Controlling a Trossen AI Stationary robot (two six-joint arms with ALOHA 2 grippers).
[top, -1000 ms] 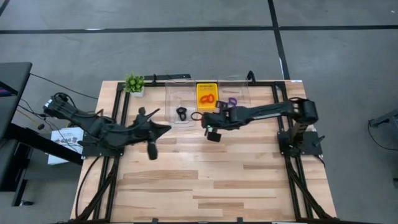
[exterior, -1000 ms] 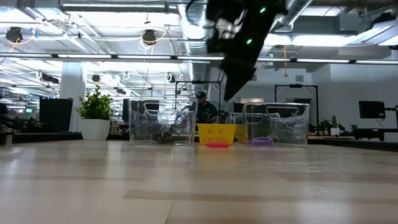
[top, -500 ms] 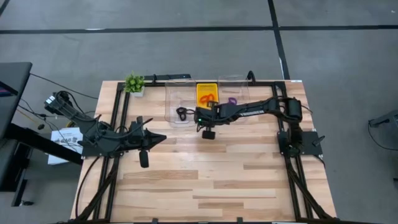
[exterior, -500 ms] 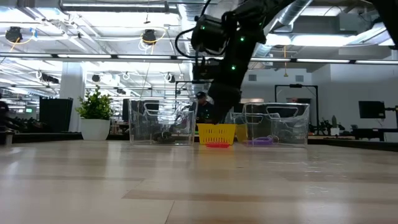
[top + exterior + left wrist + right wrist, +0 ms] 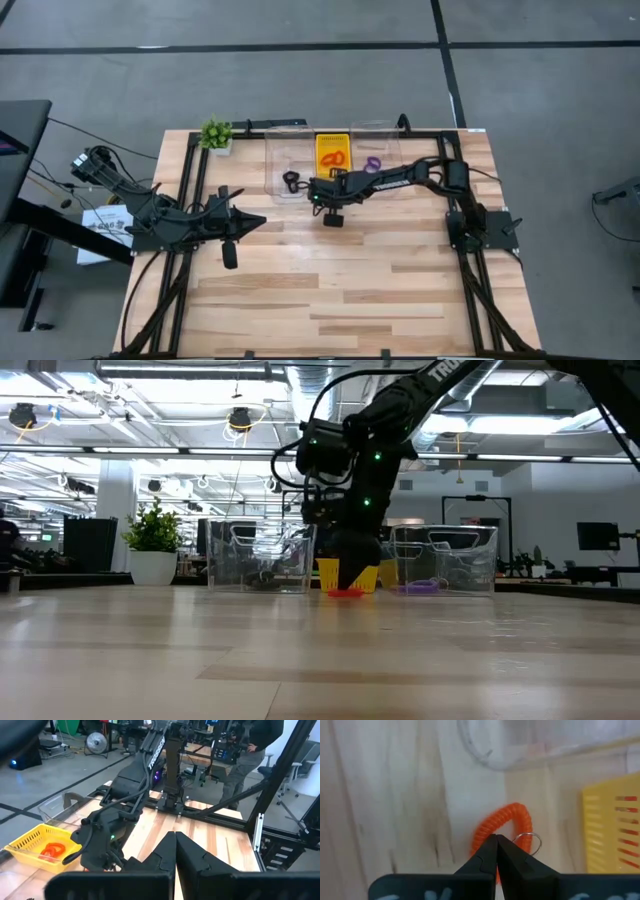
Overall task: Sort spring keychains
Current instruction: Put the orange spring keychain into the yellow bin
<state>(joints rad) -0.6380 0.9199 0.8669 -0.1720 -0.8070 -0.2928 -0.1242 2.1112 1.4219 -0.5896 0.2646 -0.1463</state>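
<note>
The wooden counter (image 5: 330, 290) carries sorting bins along its far edge; there the right hand (image 5: 496, 840), fingers closed empty, hovers over an orange keychain (image 5: 501, 827) beside the yellow tray (image 5: 612, 827), apparently to collect it; the left hand (image 5: 175, 837) waits closed near the left edge.

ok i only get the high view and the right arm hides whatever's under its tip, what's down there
observer: An orange coiled keychain lies on the wood right at the tip of the right gripper, with a small metal ring attached.
operator: fingers open or shut
observer: Shut, tips pressed together at the coil's edge. I can't tell if they pinch it.
operator: is it in the tray
observer: No, it's on the bare table, beside the yellow tray.
operator: and the left one
observer: The left gripper is shut and holds nothing, pointing toward the right arm.
</note>
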